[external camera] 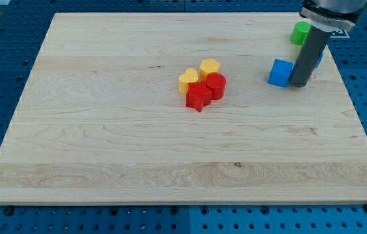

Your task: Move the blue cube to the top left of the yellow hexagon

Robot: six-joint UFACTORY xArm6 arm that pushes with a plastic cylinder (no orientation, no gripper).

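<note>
Toward the view's upper right of the pale wooden table [105, 130] sits the small blue cube [279, 72], well apart from the cluster in the middle of the board. My tip [299, 84], the lower end of the straight dark rod that serves as end effector, stands right against the cube's right-hand face, touching it or very nearly so; being a plain rod, it has nothing to open or close and clamps on nothing.

Just behind the rod a sliver of a second blue block [319, 60] shows, its shape mostly hidden, and above that, at the view's top right, a green block [300, 32] sits partly covered by the arm.

Out toward the centre lies the small yellow hexagon [210, 66], and just below and to its left a yellow heart-shaped block [187, 80]. A red cylinder [215, 85] sits against the hexagon's lower side, and a red star-like block [198, 97] is packed in below that.

As I judge it, the push is only beginning: the cube is still on the wrong side of the hexagon. The next move calls for driving the cube leftward and slightly upward, so it passes above the hexagon without knocking the cluster, then settling it up and to the left.
</note>
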